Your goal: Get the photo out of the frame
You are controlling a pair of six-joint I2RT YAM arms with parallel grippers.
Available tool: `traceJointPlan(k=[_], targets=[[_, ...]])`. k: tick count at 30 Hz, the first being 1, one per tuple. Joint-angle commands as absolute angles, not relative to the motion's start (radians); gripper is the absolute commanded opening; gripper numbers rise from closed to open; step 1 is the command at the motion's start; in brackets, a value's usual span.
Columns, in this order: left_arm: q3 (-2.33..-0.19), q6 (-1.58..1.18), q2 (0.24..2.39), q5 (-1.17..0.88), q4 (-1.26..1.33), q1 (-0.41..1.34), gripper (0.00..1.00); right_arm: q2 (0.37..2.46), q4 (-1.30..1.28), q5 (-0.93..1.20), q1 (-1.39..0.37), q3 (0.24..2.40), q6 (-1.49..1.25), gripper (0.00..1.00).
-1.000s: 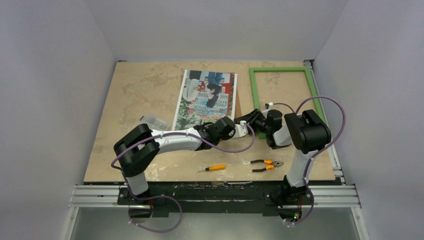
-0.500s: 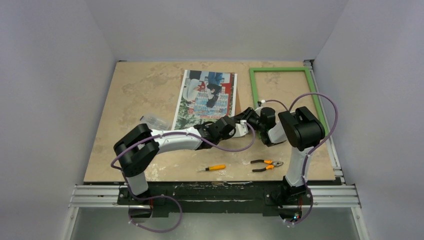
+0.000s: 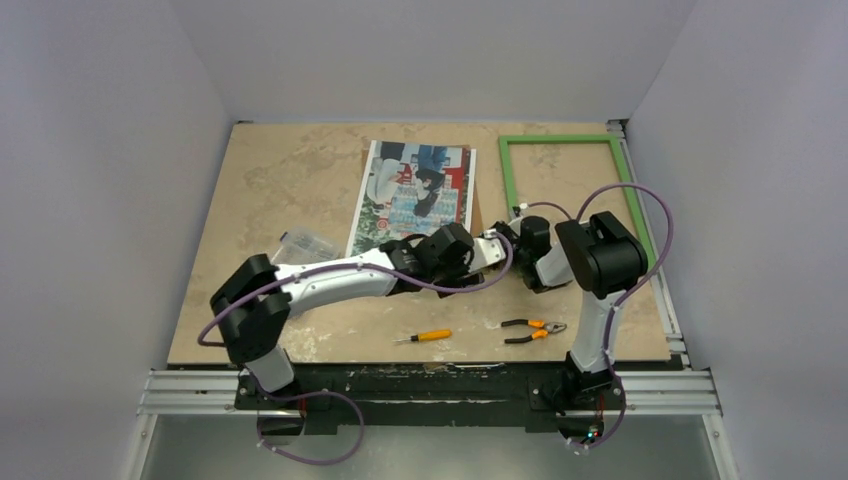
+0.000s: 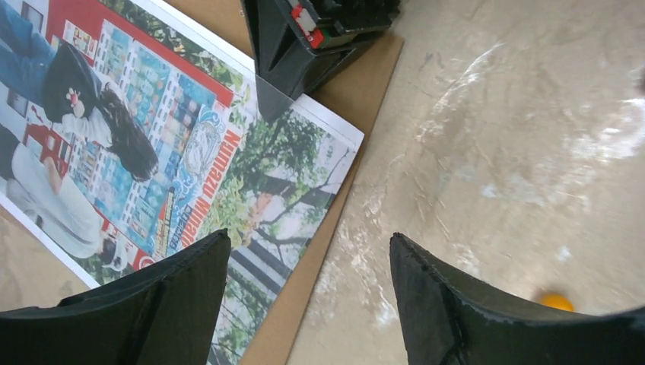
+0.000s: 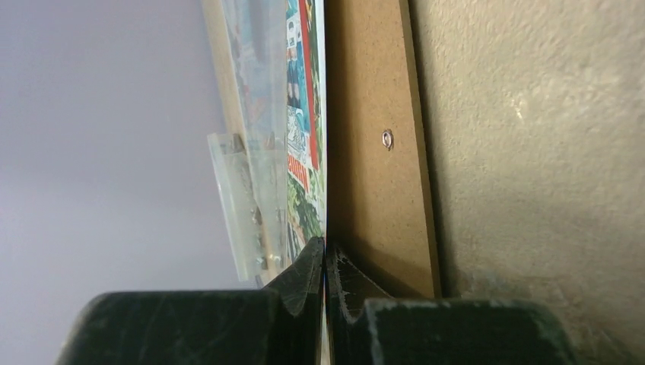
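Two arms converge on the near right corner of the photo (image 3: pixel 415 195), a large flat rectangular colourful print of people. It lies face up on the beige marbled table (image 3: pixel 290 170), over a thin brown board (image 5: pixel 373 152) that juts out along its right edge. The right pincer (image 5: pixel 325 255) is closed to a hairline and appears to nip the print's edge, though the view is too oblique for certainty. The left pincer (image 4: pixel 308 239) hangs wide open and empty above the same corner. The frame (image 3: pixel 558 139), a thin rectangle with a narrow bright green border, lies flat at the far right, apart from the photo. A clear plastic box (image 3: pixel 308 243) sits just left of the photo. An orange-handled screwdriver (image 3: pixel 425 336) and orange-gripped pliers (image 3: pixel 533 329) lie near the front edge.
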State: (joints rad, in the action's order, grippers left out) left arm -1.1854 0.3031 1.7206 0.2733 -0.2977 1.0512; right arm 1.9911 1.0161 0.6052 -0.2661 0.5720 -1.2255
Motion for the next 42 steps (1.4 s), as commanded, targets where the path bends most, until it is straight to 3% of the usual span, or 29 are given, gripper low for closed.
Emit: traceJointPlan(k=[1, 7, 13, 16, 21, 37, 42], targets=[[-1.215, 0.081, 1.499, 0.072, -0.351, 0.959, 0.76, 1.97, 0.935, 0.657, -0.254, 0.602, -1.132, 0.0], [-1.252, -0.324, 1.406, -0.019, -0.395, 0.582, 0.77, 1.941, 0.776, 0.694, -0.249, 0.651, -1.006, 0.0], [-1.363, -0.586, 1.622, -0.171, -0.534, 0.241, 0.76, 1.908, 0.622, 0.711, -0.245, 0.695, -0.884, 0.0], [-1.397, -0.624, 1.753, -0.273, -0.531, 0.149, 0.75, 1.911, 0.565, 0.73, -0.243, 0.72, -0.842, 0.0], [-1.465, -0.59, 1.882, -0.304, -0.564, 0.123, 0.75, 1.932, 0.512, 0.787, -0.237, 0.77, -0.799, 0.0], [-1.435, -0.53, 1.888, -0.298, -0.483, 0.115, 0.76, 1.915, 0.334, 0.902, -0.173, 0.849, -0.657, 0.0], [-1.436, -0.506, 1.922, -0.316, -0.438, 0.115, 0.82, 1.939, 0.316, 0.923, -0.171, 0.872, -0.641, 0.0]])
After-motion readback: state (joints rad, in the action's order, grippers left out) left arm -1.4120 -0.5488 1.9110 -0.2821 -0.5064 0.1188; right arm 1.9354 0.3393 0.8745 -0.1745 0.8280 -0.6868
